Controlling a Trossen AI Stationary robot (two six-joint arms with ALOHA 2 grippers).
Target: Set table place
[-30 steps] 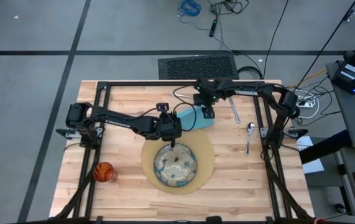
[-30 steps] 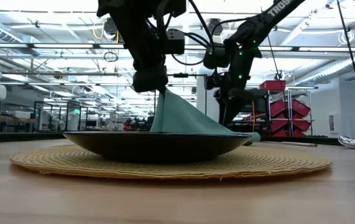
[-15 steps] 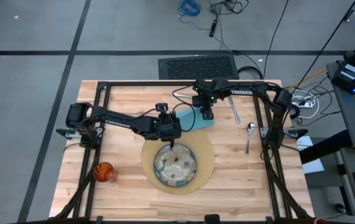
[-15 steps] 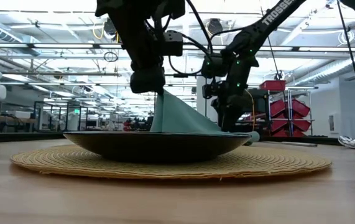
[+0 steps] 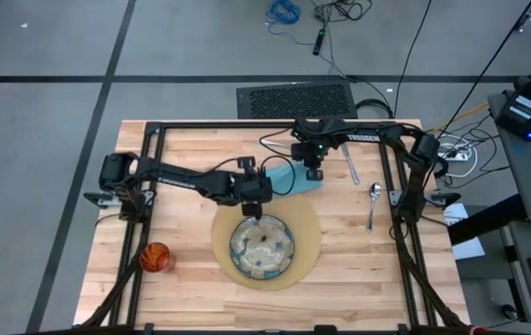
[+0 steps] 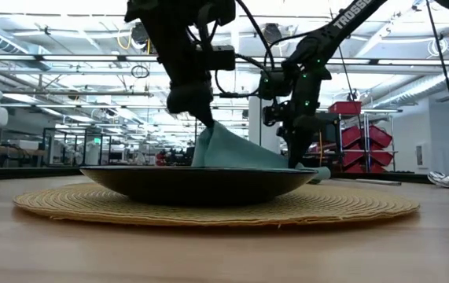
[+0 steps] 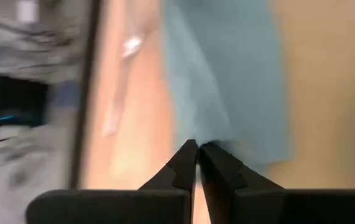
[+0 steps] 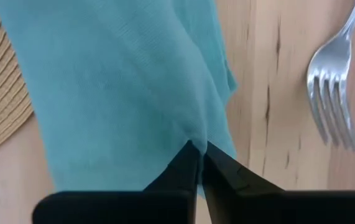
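Pinching the napkin – both pincers closed on it – over plank table.

Both claws meet at the blue napkin above the plate on its round mat; an orange cup sits at the bench's left.

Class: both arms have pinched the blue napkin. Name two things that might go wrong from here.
1. The left gripper and right gripper each pinch only a small fold of the napkin, so the cloth may slip free if they pull apart.
2. The napkin hangs close behind the plate and over the mat; dragging it might snag or shift them.
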